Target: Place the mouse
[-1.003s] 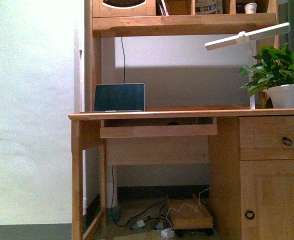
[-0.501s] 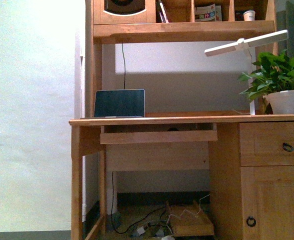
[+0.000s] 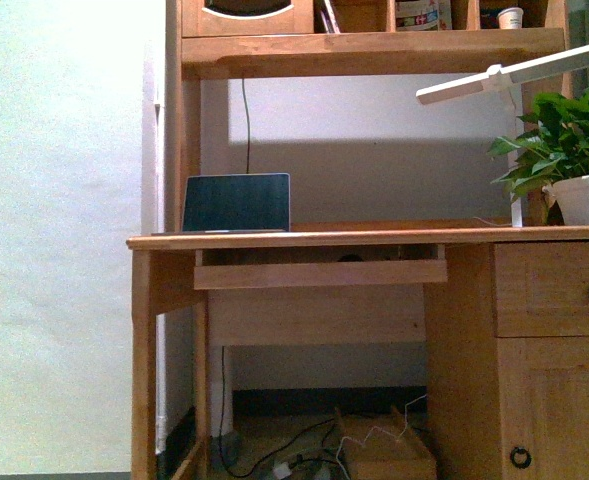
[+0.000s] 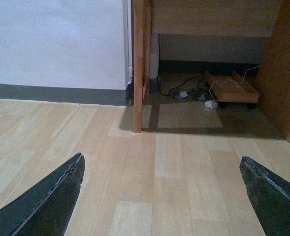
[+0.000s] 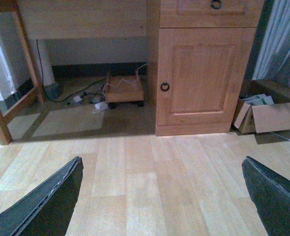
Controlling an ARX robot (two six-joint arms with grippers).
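Seems the search stage: no mouse visible. Spread wide, empty, above floor [image 4: 174, 172]: left fingers [image 4: 46, 201], right fingers [image 5: 41, 201]. Next calls for locating mouse, then lifting toward bench [image 3: 374, 238].

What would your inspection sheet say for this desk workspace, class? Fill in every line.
Surface: wooden desk top, with a keyboard tray beneath it.
Job's things: mouse, nothing seen.
Clutter: laptop, potted plant and white lamp on the desk.
Grippers: left gripper and right gripper both open, empty, over the floor.
Cables: dark cord hanging behind the laptop; loose cables on the floor under the desk.
Surroundings: wooden trolley, cardboard box, white wall.
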